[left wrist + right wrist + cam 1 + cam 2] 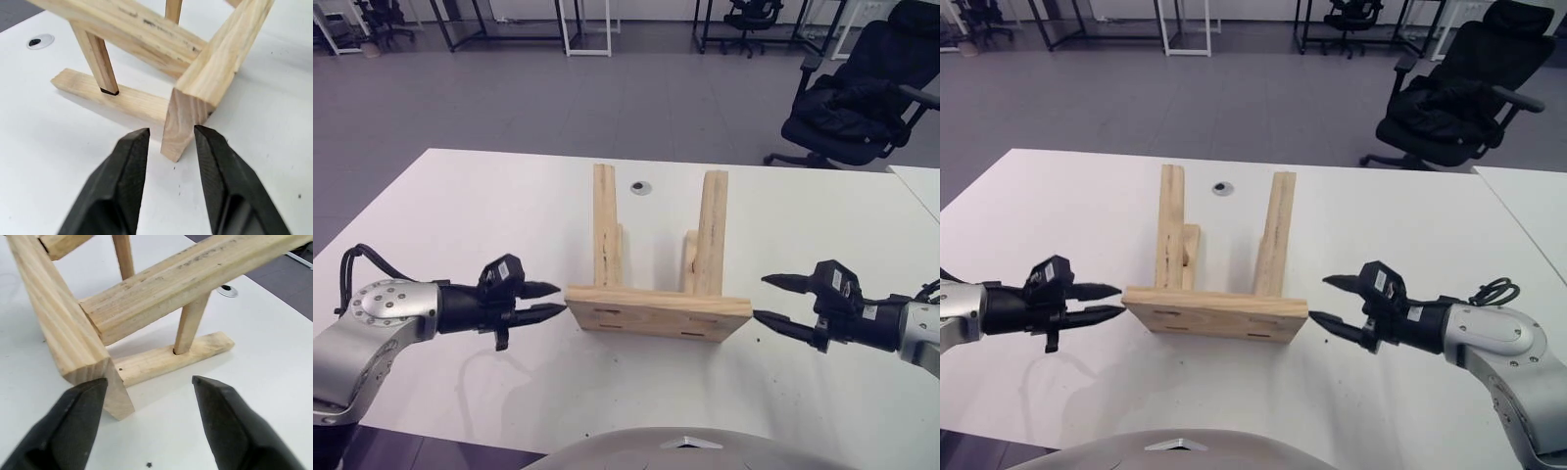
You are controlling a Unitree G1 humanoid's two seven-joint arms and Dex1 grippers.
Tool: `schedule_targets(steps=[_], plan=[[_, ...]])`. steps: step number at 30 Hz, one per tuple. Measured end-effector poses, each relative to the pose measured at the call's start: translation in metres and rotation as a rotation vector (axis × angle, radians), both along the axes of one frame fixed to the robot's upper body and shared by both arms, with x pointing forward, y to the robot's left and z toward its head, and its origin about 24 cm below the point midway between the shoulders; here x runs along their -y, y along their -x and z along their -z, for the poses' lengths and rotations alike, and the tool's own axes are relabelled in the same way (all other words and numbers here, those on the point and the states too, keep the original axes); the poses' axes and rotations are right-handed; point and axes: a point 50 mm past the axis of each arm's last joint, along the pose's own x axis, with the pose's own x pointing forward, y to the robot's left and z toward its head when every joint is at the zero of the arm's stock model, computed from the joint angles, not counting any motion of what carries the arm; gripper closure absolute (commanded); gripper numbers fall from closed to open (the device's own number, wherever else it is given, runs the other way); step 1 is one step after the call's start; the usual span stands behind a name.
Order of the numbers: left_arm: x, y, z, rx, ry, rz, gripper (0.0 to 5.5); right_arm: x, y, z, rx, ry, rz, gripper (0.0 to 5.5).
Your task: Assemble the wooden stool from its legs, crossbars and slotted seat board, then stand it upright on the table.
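On the white table (460, 215), the left gripper (558, 299) held its fingers apart just beside the left end of the seat board (656, 311), the stool (658, 274) lay tipped over toward the near edge with its legs (605, 225) pointing at the far edge, and the right gripper (762, 298) gaped just beside the board's right end.

The work surface is a flat white rectangular table (440, 225) with a round grey cable grommet (641, 187) near its far edge. A second white table (922, 186) stands to its right. Beyond lies a plain grey floor (607, 98). A black padded swivel office chair (862, 98) stands far right, and white metal frame legs (587, 29) stand at the back.
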Motion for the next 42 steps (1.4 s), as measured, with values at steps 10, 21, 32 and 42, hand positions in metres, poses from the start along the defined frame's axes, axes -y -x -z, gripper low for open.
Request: schedule_targets(steps=[10,21,32,42], plan=[[-0.009,-0.017,0.012,-0.042,-0.036,0.179,3.82,0.001,0.0,0.021,-0.129,0.01,-0.176,2.22],[0.027,-0.039,0.023,-0.004,0.059,0.321,3.79,-0.029,-0.01,0.04,-0.128,-0.056,-0.218,3.84],[0.019,-0.047,0.03,0.043,0.008,0.286,2.77,-0.03,-0.016,0.042,-0.075,-0.031,-0.239,3.99],[0.041,-0.059,0.033,0.07,0.078,0.357,2.95,-0.029,-0.016,0.041,-0.063,-0.028,-0.263,4.02]])
